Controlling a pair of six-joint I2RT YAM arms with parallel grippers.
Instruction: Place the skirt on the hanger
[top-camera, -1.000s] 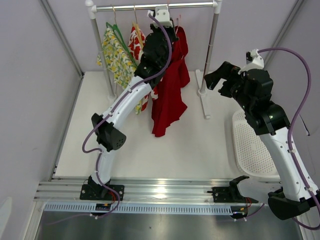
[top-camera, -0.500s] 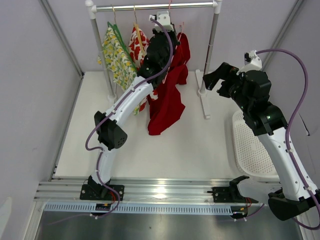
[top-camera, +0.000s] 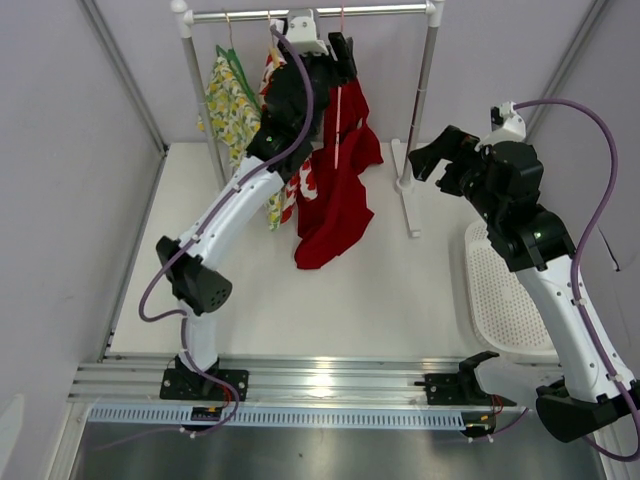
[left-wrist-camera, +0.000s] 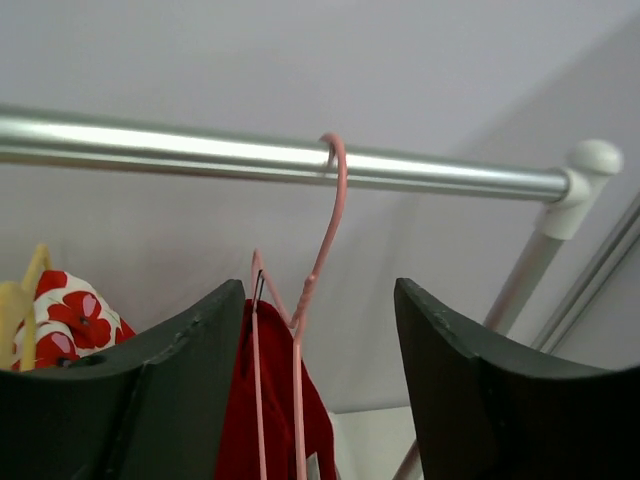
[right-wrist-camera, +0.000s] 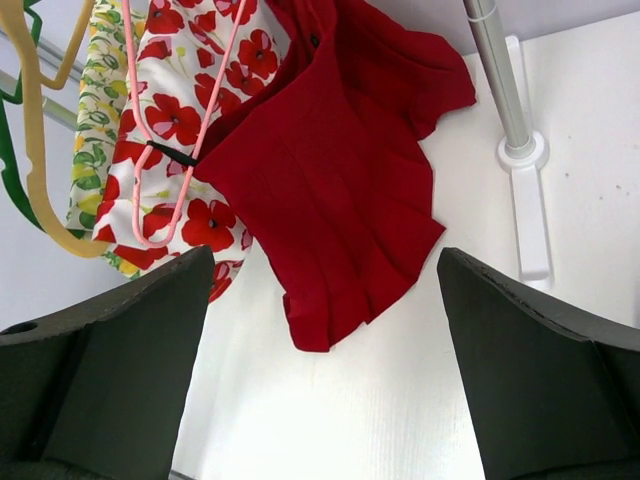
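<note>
Your left end effector (left-wrist-camera: 318, 295) is sitting open astride the hanger (left-wrist-camera: 322, 250), which is hooking the rail (left-wrist-camera: 200, 155) at upper centre with the skirt (top-camera: 335, 190) hanging below, so be backing straight off without nudging the wire, right end effector (top-camera: 433, 158) idling open.

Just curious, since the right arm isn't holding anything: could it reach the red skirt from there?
Probably yes. The right gripper faces the skirt with jaws open and nothing between them in its wrist view; only the rack post stands close beside that path.
</note>
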